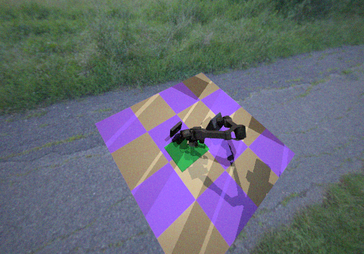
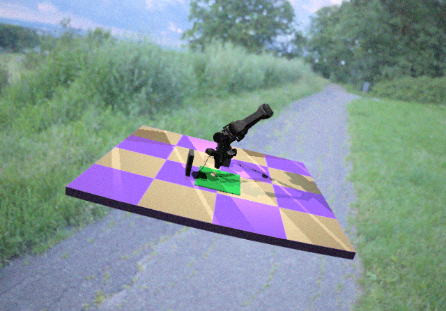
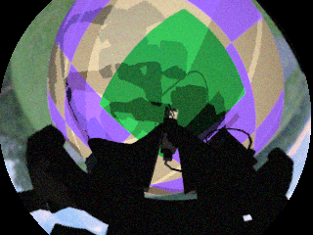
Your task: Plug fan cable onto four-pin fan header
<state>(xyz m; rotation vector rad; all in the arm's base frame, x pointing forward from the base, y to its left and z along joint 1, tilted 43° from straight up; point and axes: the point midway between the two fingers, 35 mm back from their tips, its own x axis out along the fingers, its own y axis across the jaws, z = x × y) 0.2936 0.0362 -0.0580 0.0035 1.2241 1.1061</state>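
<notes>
The flat rectangular board (image 1: 182, 161) (image 2: 230, 187) (image 3: 181, 39) is bright green. Beneath it, the square-checked tabletop (image 1: 164, 204) (image 2: 176, 199) (image 3: 246, 34) alternates violet and tan, with a near-black edge. The jointed metal arm (image 1: 212, 134) (image 2: 247, 122) is dark charcoal.

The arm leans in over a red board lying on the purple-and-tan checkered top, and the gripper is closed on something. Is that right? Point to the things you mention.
Not quite: the board (image 1: 182, 163) (image 2: 230, 188) (image 3: 183, 29) is green, as the top view shows plainly. The rest stands: it lies on the purple-and-tan checkered top (image 1: 164, 201) (image 2: 176, 199), with the arm leaning in over it and the gripper (image 3: 170, 127) closed on something.
</notes>
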